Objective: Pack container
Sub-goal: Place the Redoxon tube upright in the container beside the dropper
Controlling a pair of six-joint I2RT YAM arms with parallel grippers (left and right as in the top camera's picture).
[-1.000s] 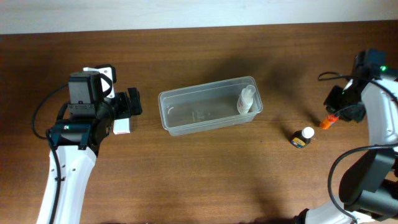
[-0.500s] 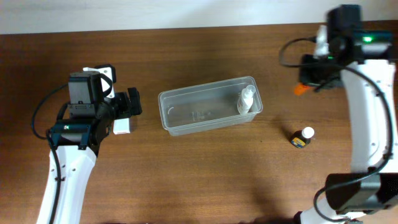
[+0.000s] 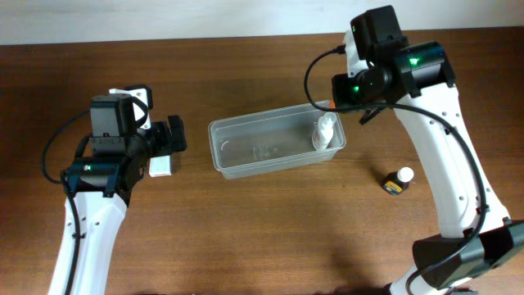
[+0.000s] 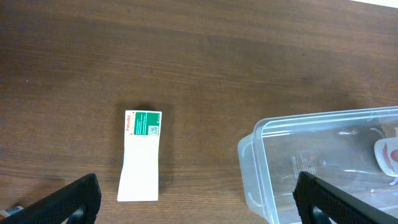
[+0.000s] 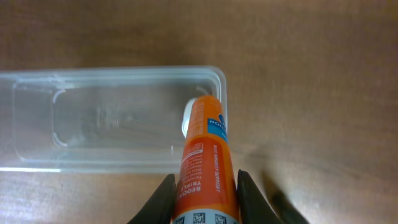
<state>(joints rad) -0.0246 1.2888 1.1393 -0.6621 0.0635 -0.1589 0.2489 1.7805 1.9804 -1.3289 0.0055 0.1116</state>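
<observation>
The container is sitting near the middle of the desk, its long side running left to right and slightly angled. A white bottle is lying inside it at the right end. The right end effector is clamping an orange tube between its two fingers, and from the wrist view the tube is pointing out over the container's right end, high above the rim. The left end effector is hanging with its fingers spread wide apart and gripping nothing. Between those fingers, a small white box with a green label is lying flat on the wood, just beside the container's left end but not touching it. To the right of the container, well apart from it, a small dark bottle with a white cap is standing on the desk. I cannot read the small print on any of them.
</observation>
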